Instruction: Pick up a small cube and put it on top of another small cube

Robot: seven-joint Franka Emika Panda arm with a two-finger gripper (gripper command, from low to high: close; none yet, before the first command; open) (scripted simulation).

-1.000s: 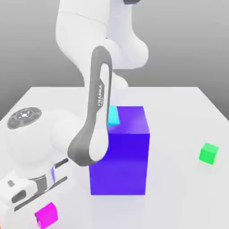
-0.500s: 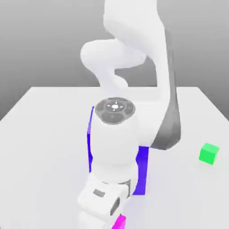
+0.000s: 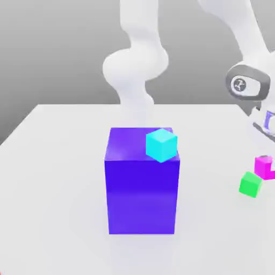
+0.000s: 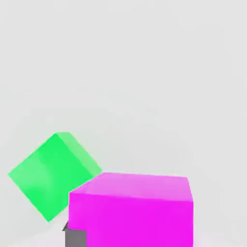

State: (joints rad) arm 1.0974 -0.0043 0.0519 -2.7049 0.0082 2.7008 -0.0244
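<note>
Magenta cube, small, plain and matte, a bright pink with square flat faces, sits clamped in the gripper. The fingers are drawn in as tight as they go around it, and in the hand view a dark grey fingertip peeks out against one lower edge of the cube. Held this way the cube hangs clear of the white table, at the far edge of the exterior view's right.

Just beneath the fingers and a little to the exterior view's left rests the green cube, the same size as the pink one and turned at an angle to it; the two look near each other, but I cannot tell whether they touch.

Well apart from the fingers, toward the middle of the table, stands a big blue block with a cyan cube perched on its top corner.
</note>
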